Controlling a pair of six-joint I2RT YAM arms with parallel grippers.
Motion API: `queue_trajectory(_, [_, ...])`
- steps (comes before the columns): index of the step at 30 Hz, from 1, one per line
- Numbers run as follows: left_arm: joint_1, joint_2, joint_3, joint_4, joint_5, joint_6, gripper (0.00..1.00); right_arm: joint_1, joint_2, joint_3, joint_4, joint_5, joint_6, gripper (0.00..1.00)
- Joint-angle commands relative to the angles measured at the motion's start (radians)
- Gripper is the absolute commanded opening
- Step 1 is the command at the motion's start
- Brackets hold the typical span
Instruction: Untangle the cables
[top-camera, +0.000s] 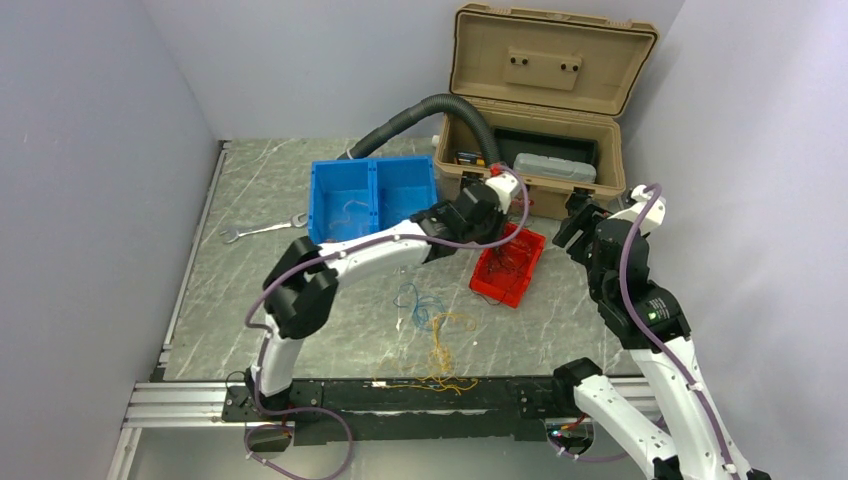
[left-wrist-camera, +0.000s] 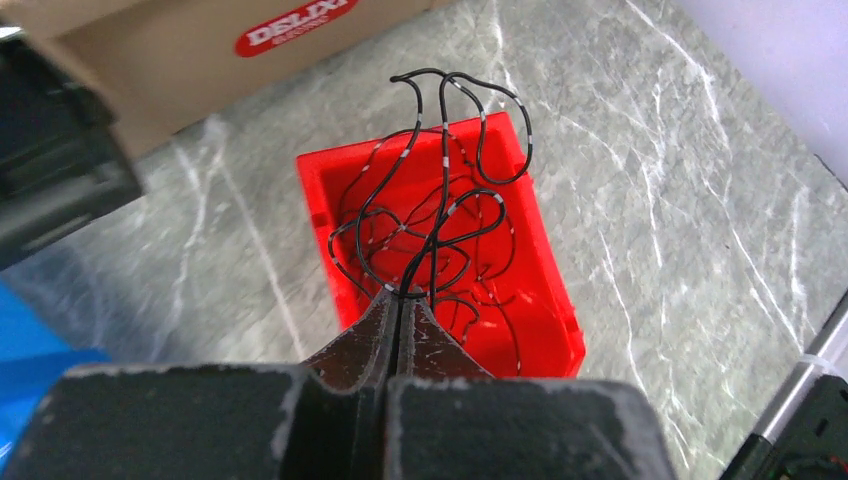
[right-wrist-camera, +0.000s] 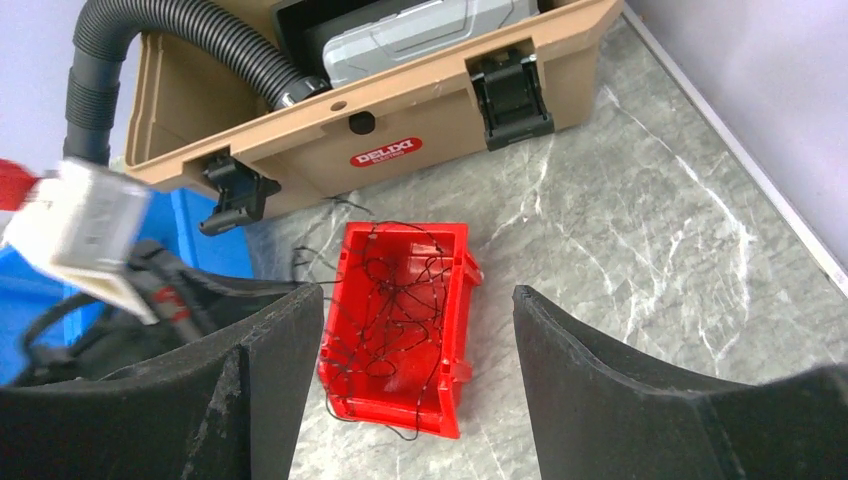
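A red bin (top-camera: 508, 265) lies on the marble table in front of the toolbox, holding a tangle of thin black cables (right-wrist-camera: 400, 300). My left gripper (left-wrist-camera: 405, 293) hovers over the bin (left-wrist-camera: 540, 300), shut on black cable strands whose loops (left-wrist-camera: 418, 125) rise ahead of its tips. My right gripper (right-wrist-camera: 415, 292) hangs to the right of the bin, open and empty; the bin (right-wrist-camera: 352, 370) shows between its fingers. Loose blue cables (top-camera: 415, 305) and yellow cables (top-camera: 445, 350) lie tangled on the table nearer the arm bases.
An open tan toolbox (top-camera: 540, 110) stands at the back with a thick grey corrugated hose (top-camera: 430, 110) running into it. A blue two-part bin (top-camera: 375, 195) sits left of the red one. A wrench (top-camera: 262, 229) lies at the left.
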Motion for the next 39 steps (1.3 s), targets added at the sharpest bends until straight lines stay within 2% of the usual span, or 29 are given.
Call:
queue_trajectory(1, [-0.047, 0.117, 0.107, 0.078, -0.024, 0.030, 0.00, 0.000, -0.003, -0.003, 0.019, 0.030, 0.010, 0.71])
queue_trajectory(5, [-0.060, 0.233, 0.212, -0.034, -0.044, 0.033, 0.00, 0.000, -0.018, -0.041, 0.011, -0.003, 0.020, 0.71])
queue_trajectory(7, [-0.059, 0.248, 0.256, -0.099, -0.015, 0.029, 0.14, 0.000, -0.017, -0.044, -0.022, -0.019, 0.025, 0.72])
queue_trajectory(8, [-0.060, 0.234, 0.253, -0.116, -0.011, 0.028, 0.28, 0.000, -0.015, -0.043, -0.037, -0.032, 0.021, 0.72])
queue_trajectory(10, [-0.060, 0.164, 0.194, -0.100, -0.016, 0.025, 0.50, 0.000, -0.004, -0.041, -0.080, -0.062, 0.019, 0.76])
queue_trajectory(12, [-0.060, 0.072, 0.127, -0.077, -0.017, 0.028, 0.62, 0.000, 0.001, -0.042, -0.116, -0.110, 0.011, 0.76])
queue_trajectory(15, [-0.060, -0.028, 0.110, -0.149, -0.023, 0.025, 0.72, 0.000, -0.021, -0.064, -0.138, -0.240, -0.016, 0.77])
queue_trajectory(19, [-0.059, -0.176, 0.032, -0.280, -0.066, -0.005, 0.80, 0.003, -0.022, -0.110, -0.146, -0.475, -0.066, 0.81])
queue_trajectory(20, [-0.057, -0.222, -0.018, -0.294, -0.086, -0.018, 0.81, 0.019, -0.009, -0.116, -0.143, -0.520, -0.068, 0.85])
queue_trajectory(23, [-0.044, -0.405, -0.198, -0.308, -0.094, -0.066, 0.87, 0.110, 0.017, -0.126, -0.127, -0.573, -0.019, 0.98])
queue_trajectory(26, [-0.028, -0.557, -0.365, -0.345, -0.115, -0.107, 0.91, 0.256, 0.041, -0.183, -0.061, -0.608, 0.059, 1.00])
queue_trajectory(29, [0.005, -0.682, -0.486, -0.392, -0.132, -0.146, 0.96, 0.461, 0.098, -0.253, 0.050, -0.582, 0.158, 1.00])
queue_trajectory(33, [0.097, -0.822, -0.623, -0.429, -0.115, -0.190, 0.99, 0.721, 0.280, -0.244, 0.122, -0.438, 0.233, 1.00])
queue_trajectory(36, [0.186, -0.913, -0.705, -0.417, -0.056, -0.197, 0.99, 0.841, 0.414, -0.208, 0.123, -0.393, 0.230, 1.00])
queue_trajectory(39, [0.253, -0.967, -0.750, -0.417, -0.007, -0.194, 0.99, 0.907, 0.514, -0.201, 0.137, -0.394, 0.201, 1.00])
